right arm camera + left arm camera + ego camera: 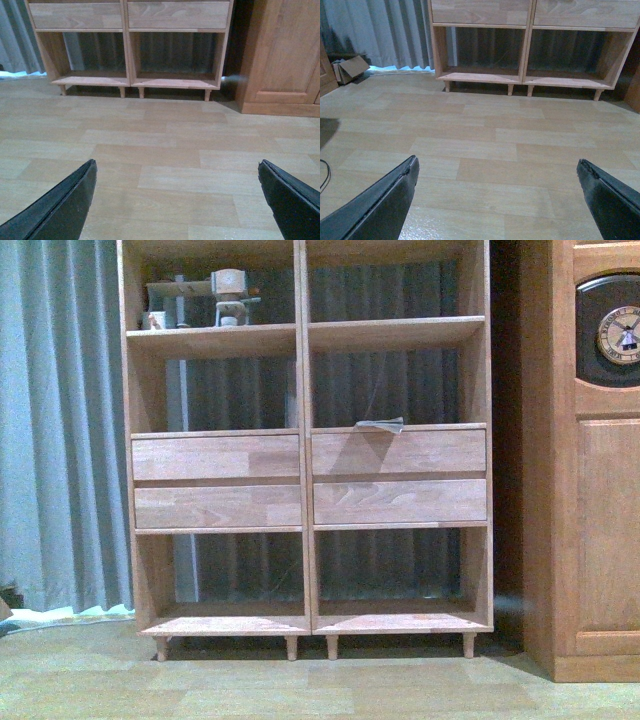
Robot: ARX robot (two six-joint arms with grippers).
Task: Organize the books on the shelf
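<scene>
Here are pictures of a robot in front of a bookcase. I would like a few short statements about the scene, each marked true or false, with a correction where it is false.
1. The left gripper and the right gripper are both open and hold nothing. True.
2. Books stand in the bottom compartments of the shelf. False: no book shows in them in any view.
3. A thin grey item, perhaps a book, lies above the right-hand drawers, and its edge overhangs. True.
4. The clock sits on the shelf. False: it is set in the darker cabinet beside it.
5. The shelf has six drawer fronts. False: four.
</scene>
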